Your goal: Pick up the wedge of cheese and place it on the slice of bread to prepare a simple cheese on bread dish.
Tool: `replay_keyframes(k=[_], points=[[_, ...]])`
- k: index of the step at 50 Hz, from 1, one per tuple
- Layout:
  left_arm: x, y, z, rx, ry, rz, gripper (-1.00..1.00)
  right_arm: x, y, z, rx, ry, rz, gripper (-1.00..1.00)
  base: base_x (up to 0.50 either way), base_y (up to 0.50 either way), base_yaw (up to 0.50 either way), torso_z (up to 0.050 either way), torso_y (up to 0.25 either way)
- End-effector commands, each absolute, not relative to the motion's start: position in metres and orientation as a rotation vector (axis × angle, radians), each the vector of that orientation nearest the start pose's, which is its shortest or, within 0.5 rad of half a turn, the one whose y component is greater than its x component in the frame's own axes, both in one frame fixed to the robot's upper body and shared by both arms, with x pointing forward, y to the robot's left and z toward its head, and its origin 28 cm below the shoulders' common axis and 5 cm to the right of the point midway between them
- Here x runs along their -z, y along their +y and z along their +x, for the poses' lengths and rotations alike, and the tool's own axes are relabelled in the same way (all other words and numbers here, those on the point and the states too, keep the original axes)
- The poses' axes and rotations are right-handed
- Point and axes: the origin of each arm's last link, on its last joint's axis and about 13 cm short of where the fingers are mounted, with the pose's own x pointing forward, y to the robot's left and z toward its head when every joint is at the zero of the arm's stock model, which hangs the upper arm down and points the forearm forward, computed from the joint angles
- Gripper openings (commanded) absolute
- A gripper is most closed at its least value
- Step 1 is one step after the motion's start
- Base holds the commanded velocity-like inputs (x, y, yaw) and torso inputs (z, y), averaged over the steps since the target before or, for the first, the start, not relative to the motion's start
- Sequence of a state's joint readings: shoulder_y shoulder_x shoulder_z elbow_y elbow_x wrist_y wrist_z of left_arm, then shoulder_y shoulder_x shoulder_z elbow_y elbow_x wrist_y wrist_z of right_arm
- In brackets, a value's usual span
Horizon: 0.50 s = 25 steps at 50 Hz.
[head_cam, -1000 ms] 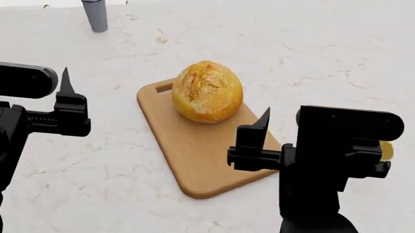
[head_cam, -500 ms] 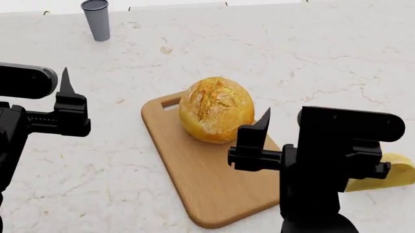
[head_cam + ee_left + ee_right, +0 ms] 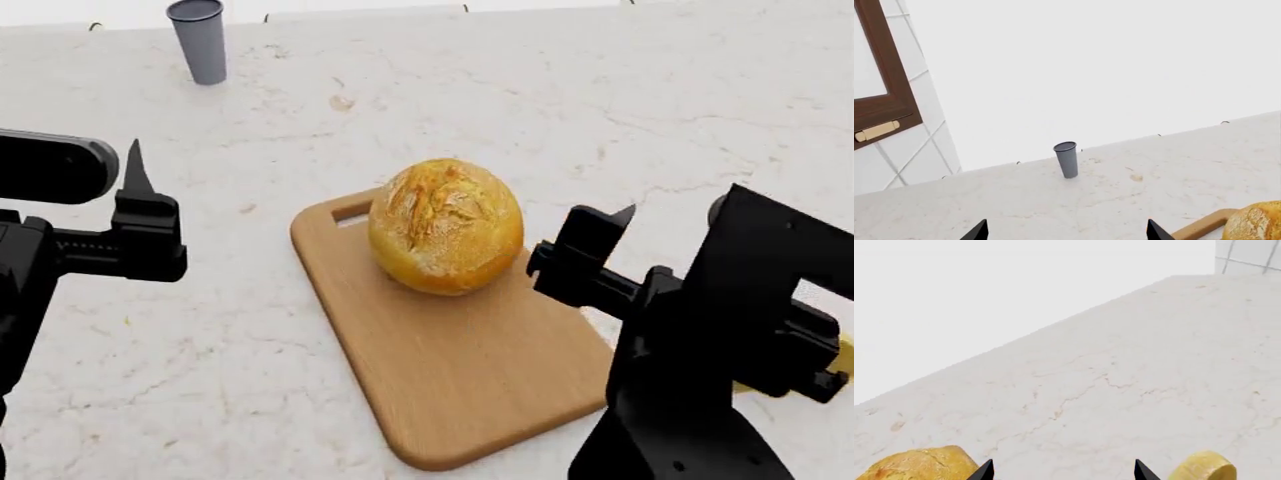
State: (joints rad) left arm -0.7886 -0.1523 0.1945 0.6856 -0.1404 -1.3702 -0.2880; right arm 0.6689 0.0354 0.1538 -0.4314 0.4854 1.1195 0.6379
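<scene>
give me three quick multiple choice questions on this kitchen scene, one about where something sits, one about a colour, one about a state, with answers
1. Where does the round golden crusty loaf rest?
A. on the tan wooden cutting board
B. on the bare marble counter
C. inside the cup

2. What colour is the tall tapered cup at the back of the counter?
A. red
B. grey
C. green

3. What state is the right hand in?
A. shut on the loaf
B. shut on the cheese
C. open and holding nothing

Answers:
1 A: the head view shows the loaf on the tan wooden cutting board.
2 B: both the head and left wrist views show it grey.
3 C: in the right wrist view its fingertips stand apart over bare white marble counter, with the pale yellow cheese wedge off to one side.
</scene>
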Motion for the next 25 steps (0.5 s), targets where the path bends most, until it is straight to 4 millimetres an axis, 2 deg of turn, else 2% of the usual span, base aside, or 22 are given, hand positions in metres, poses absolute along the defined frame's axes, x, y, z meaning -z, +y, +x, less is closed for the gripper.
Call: replay_keyframes(k=[1, 7, 12, 16, 25], points=[[-0.239, 0.198, 0.258, -0.107, -0.103, 0.208, 1.00, -0.210, -0.092, 0.290, 0.601, 0.190, 0.300, 1.00, 0.00, 0.00, 0.00, 0.000, 0.000], [-0.239, 0.198, 0.258, -0.108, -0.104, 0.210, 1.00, -0.222, -0.086, 0.275, 0.696, 0.199, 0.314, 1.00, 0.00, 0.00, 0.00, 0.000, 0.000], [-0.239, 0.198, 0.258, -0.110, -0.105, 0.209, 1.00, -0.232, -0.079, 0.260, 0.688, 0.196, 0.330, 1.00, 0.00, 0.00, 0.00, 0.000, 0.000], [-0.239, 0.198, 0.258, -0.109, -0.105, 0.209, 1.00, -0.234, -0.077, 0.256, 0.704, 0.206, 0.346, 1.00, 0.00, 0.00, 0.00, 0.000, 0.000], [-0.239, 0.198, 0.259, -0.107, -0.104, 0.210, 1.00, -0.212, -0.074, 0.292, 0.766, 0.301, 0.319, 1.00, 0.00, 0.00, 0.00, 0.000, 0.000]])
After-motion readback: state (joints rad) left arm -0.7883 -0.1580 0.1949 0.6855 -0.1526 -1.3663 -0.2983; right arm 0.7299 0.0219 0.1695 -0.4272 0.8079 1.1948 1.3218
